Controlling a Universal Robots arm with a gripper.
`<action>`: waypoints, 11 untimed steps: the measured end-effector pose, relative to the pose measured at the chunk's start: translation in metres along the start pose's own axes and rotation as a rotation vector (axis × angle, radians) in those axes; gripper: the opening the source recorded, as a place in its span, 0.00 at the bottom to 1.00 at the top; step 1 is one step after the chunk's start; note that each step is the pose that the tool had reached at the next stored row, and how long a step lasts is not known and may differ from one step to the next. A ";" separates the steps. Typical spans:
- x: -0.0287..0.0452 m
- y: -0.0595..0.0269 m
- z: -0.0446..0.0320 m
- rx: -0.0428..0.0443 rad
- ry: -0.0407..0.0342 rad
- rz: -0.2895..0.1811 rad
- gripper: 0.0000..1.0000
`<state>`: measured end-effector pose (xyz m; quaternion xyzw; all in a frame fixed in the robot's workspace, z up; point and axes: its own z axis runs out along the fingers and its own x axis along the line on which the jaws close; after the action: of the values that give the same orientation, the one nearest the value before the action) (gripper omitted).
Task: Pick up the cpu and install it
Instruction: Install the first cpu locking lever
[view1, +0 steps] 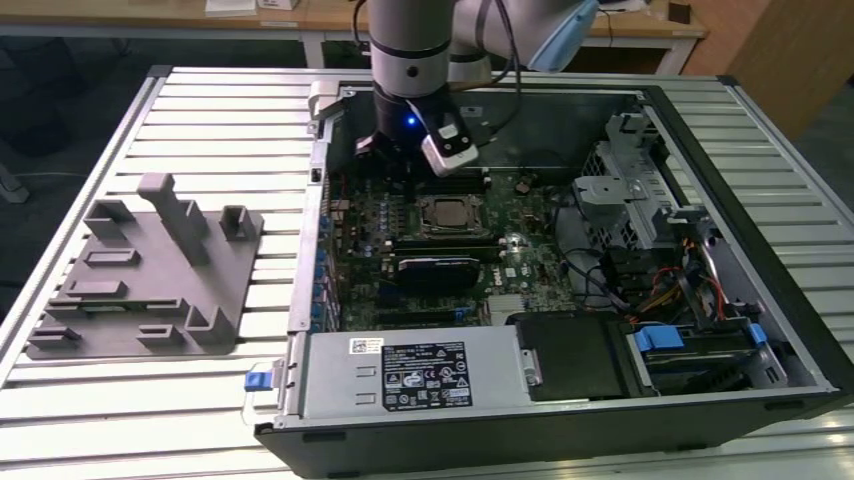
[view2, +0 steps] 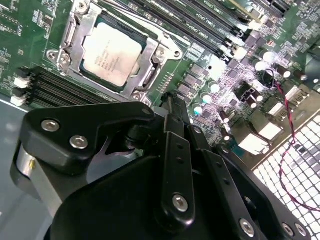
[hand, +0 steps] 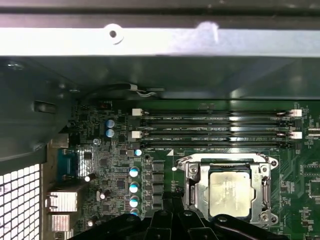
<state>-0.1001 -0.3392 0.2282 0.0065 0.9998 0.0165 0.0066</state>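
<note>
Silvery cpu (view2: 111, 55) sits in its socket (view2: 150, 59); light, stiff, fragile I reckon, so I'd pinch its edges. The gripper (view2: 170, 100) jaws stand shut, empty.

You get bright, even room light in the exterior view; the slatted table (view1: 200, 120) reads pale. In the first wrist view the case rail (hand: 160, 42) glares white above deep shadow. The cpu (view2: 111, 55) shines softly in the second wrist view.
</note>
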 end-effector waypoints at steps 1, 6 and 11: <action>0.0007 0.0000 0.0000 0.0000 0.0000 0.000 0.11; 0.0021 0.0000 0.0000 -0.0001 0.0000 0.000 0.11; 0.0021 0.0000 -0.0025 -0.0003 0.0000 0.000 0.11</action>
<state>-0.1022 -0.3392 0.2306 0.0066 0.9998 0.0167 0.0066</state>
